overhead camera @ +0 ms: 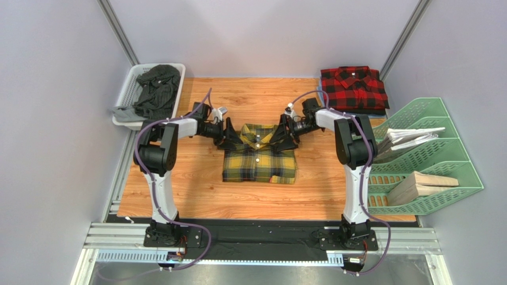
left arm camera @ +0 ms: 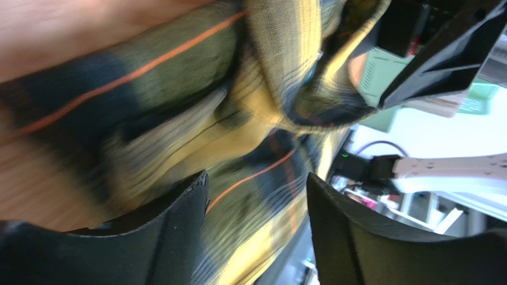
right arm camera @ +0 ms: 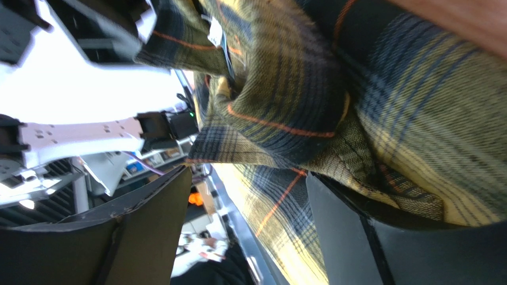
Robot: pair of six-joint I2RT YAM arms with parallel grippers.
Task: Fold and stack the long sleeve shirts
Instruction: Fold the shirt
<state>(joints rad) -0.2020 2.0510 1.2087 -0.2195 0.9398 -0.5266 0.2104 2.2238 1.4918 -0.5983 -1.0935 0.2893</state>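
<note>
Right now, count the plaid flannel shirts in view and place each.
2. The yellow plaid flannel shirt lies folded centrally on the wooden table; the red plaid flannel shirt at its far right corner. Dark clothes in the white basket could hide more.

Yellow shirt (overhead camera: 260, 163) soft woven cloth, matt — table (overhead camera: 196, 190) smooth wood grain — green rack (overhead camera: 425, 113) perforated plastic

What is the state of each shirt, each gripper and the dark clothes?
yellow shirt, folded, at the middle of the table
red shirt, folded, at the far right corner
left gripper, open, yellow cloth between its jaws
right gripper, open, yellow cloth between its jaws
dark clothes, crumpled in the white basket
</note>
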